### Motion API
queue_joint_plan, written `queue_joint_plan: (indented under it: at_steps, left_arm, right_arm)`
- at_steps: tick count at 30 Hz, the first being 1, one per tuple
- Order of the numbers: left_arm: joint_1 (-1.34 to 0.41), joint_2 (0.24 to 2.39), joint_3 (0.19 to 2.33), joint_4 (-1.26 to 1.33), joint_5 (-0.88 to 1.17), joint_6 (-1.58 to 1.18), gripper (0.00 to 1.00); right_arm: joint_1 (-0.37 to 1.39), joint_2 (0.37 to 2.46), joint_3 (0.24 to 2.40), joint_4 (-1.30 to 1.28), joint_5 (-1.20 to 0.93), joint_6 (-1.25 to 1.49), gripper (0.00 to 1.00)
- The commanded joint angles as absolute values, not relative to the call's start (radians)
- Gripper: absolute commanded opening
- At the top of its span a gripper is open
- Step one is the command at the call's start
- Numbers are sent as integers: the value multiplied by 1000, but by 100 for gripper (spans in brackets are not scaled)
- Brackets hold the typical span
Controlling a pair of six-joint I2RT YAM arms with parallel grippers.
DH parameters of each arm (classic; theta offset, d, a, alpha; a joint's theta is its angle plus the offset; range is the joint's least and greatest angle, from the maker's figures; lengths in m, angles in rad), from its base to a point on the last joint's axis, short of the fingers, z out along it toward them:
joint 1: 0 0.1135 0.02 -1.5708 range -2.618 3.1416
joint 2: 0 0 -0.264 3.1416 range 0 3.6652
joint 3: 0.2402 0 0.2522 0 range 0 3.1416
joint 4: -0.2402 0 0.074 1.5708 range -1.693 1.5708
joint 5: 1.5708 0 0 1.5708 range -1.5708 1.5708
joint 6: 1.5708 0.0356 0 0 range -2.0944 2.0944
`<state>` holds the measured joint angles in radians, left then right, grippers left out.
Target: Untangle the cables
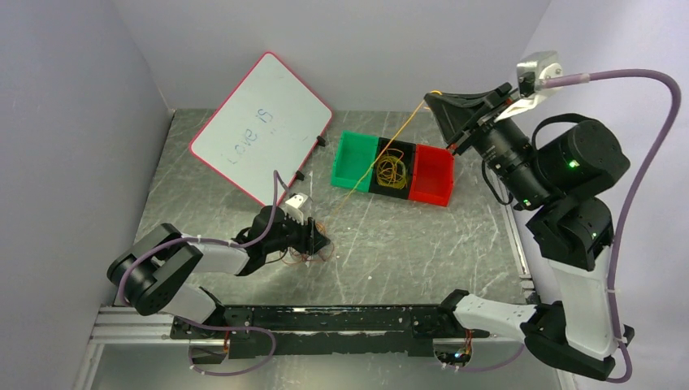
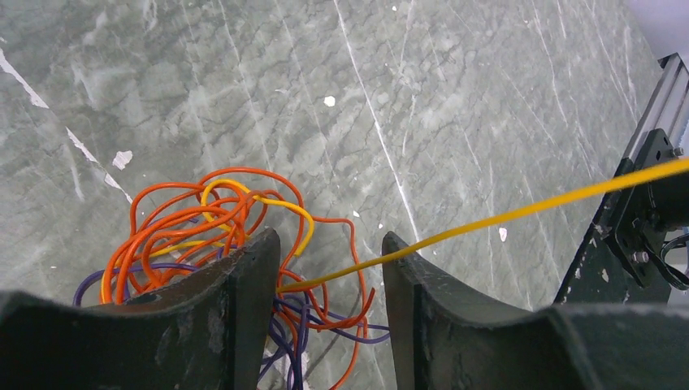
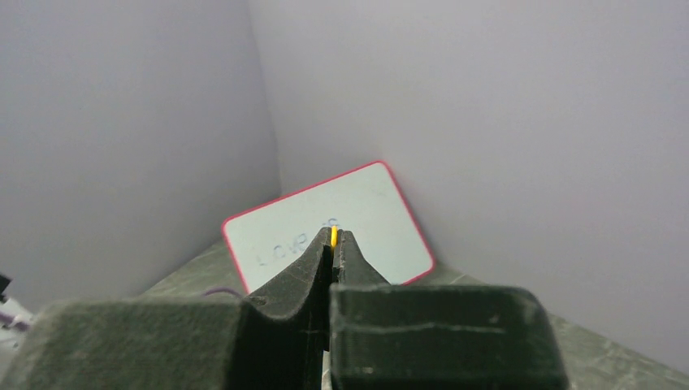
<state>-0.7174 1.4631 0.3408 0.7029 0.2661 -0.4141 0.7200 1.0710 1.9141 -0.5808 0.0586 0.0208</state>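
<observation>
The right pincer [image 3: 335, 240] is held high and is clamped tight on the tip of a thin yellow wire cable [image 1: 382, 154], whose end pokes out just above its pressed-together fingertips. From there the cable runs taut, downward and away, to the left pincer [image 2: 331, 244], which sits low over the grey marbled tabletop [image 2: 487, 97]. The left pincer's two dark fingers [image 2: 244, 301] stand apart and clasp nothing, and the yellow strand passes through the gap between them. Under and just ahead of these fingers, a tangle of thin orange, yellow and purple wire loops [image 2: 203, 227] rests on the table. Below the right pincer sits a three-part plastic tray in green, black and red [image 1: 345, 162], with a second bunch of yellowish wire loops [image 1: 392, 168] in its black middle compartment. Beyond the right pincer's tips, a white board with a pink rim [image 3: 366, 211] leans against the wall.
</observation>
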Motion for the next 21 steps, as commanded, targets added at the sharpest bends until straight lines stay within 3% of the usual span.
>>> queue_joint_plan:
  at_steps: [1, 21]
  left_arm:
    - [-724, 1454, 318, 678, 220, -393, 56]
    - [-724, 1459, 321, 636, 178, -385, 57]
  right_arm:
    - [724, 1045, 1971, -483, 191, -34, 0]
    - [725, 987, 2035, -383, 361, -165, 0]
